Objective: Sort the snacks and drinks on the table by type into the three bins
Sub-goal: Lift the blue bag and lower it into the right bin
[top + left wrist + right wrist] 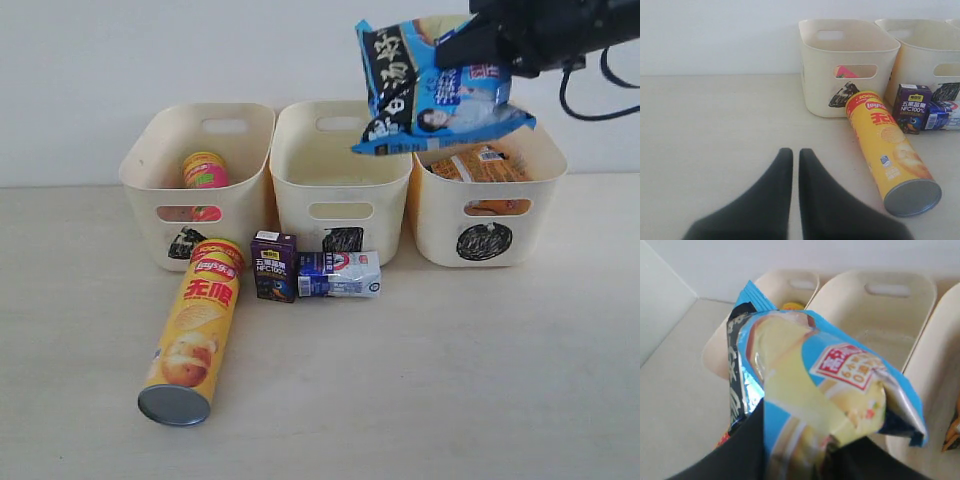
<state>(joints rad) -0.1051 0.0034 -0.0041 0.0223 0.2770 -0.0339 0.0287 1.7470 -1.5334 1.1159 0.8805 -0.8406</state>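
Observation:
My right gripper (pixel 470 48) is shut on the blue-white bag (pixel 430 90), holding it in the air above the gap between the middle bin (pixel 340 170) and the right bin (pixel 490 200). The bag (pixel 810 385) fills the right wrist view. An orange bag (pixel 480 165) lies in the right bin. The pink tube (pixel 205 172) stands in the left bin (pixel 195 180). The yellow tube (pixel 195 325) lies on the table, with the dark purple carton (pixel 273 265) and blue-and-white carton (pixel 338 274) beside it. My left gripper (pixel 796 152) is shut and empty, well above the table short of the yellow tube (pixel 890 150). The black bag is out of view.
The three bins stand in a row against the white back wall. The middle bin looks empty inside (pixel 885 335). The two cartons sit just in front of the middle bin. Bare tabletop (pixel 450 380) lies to the front right.

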